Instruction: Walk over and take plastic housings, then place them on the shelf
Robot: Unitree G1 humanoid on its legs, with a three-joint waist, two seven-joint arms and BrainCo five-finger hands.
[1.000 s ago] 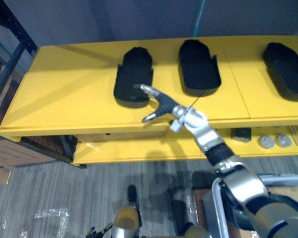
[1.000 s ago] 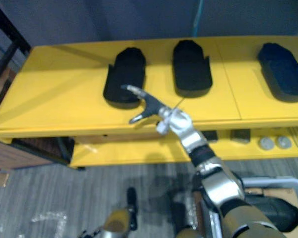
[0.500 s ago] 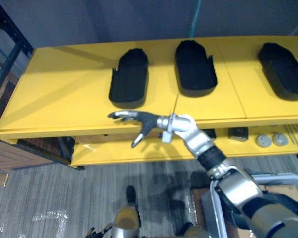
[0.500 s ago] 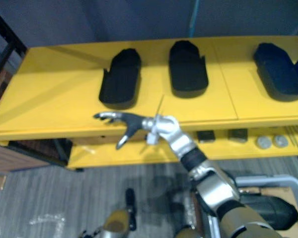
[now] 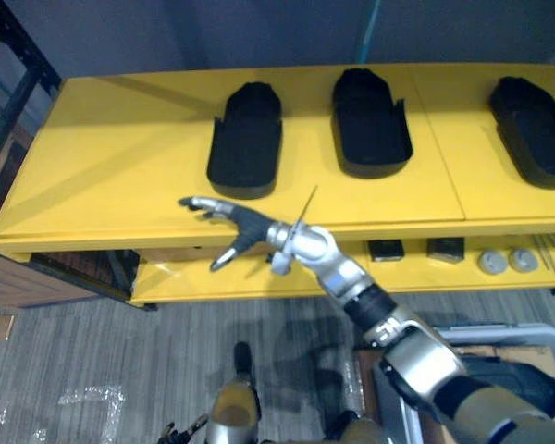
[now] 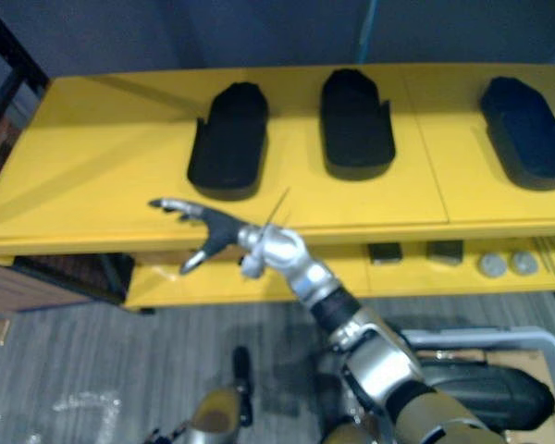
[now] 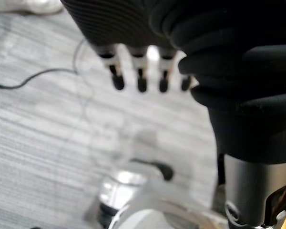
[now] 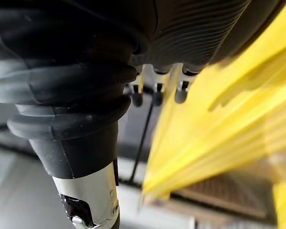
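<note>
Left eye view: right hand [image 5: 248, 223] spread, empty, at shelf [image 5: 120, 176] edge; left hand [image 7: 141, 76] relaxed.

- No readable text, label or number anywhere: nothing legible on the yellow shelf [image 5: 120, 157].
- The black plastic housings [image 5: 245, 139] carry no lettering I can make out.

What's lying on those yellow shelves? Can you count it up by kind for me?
Black plastic housings: 3
Small dark blocks: 2
Round grey discs: 2
Total: 7, leaving out the thin rods, too fine to count.
</note>
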